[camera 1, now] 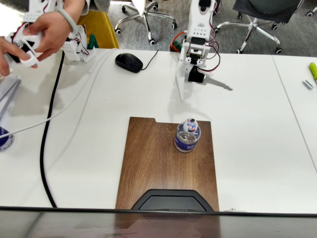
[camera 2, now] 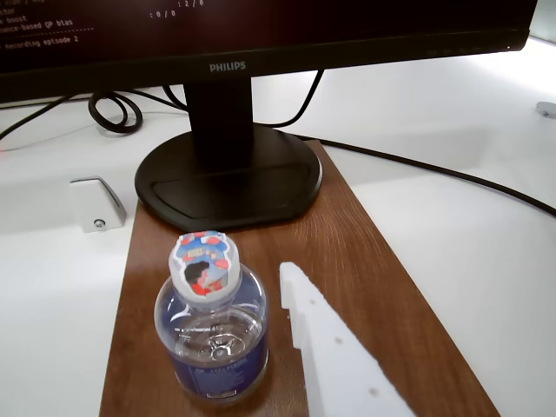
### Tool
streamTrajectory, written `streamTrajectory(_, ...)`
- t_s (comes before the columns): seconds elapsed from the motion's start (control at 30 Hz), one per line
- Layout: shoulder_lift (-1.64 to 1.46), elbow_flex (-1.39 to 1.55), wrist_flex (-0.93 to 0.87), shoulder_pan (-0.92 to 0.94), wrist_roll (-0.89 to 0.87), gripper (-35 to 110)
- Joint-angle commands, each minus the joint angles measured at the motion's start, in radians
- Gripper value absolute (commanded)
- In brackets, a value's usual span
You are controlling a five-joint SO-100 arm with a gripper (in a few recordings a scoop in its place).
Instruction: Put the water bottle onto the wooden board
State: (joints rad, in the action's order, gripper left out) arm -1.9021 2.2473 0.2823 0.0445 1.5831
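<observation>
1. Fixed view: water bottle [camera 1: 187,137] upright on the wooden board [camera 1: 158,163], near its far right corner; placement looks done, only pulling away left. Claw [camera 1: 198,82] above the table [camera 1: 247,129], well apart from the bottle, spread open, holding nothing.
2. Wrist view: water bottle [camera 2: 211,334] on wooden board [camera 2: 365,278], white finger [camera 2: 334,356] just beside it, apparently not touching.

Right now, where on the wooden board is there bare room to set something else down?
The wooden board is bare on its whole left half, between the notched edge and the monitor base. The right side is crowded: the water bottle stands upright there. The end effector hangs open over the white table beyond.
</observation>
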Motion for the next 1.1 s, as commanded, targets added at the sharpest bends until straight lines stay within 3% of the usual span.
streamTrajectory(0.0, -0.141, 0.091, 0.006, -0.003, 0.008, 73)
streamTrajectory(0.63, -0.788, 0.715, -0.002, -0.025, 0.015, 73)
streamTrajectory(0.77, -1.009, 0.792, -0.110, -0.028, 0.031, 77)
streamTrajectory(0.9, -1.391, 0.857, -0.460, -0.018, 0.035, 85)
streamTrajectory(1.07, -1.396, 0.857, -0.449, -0.021, 0.035, 88)
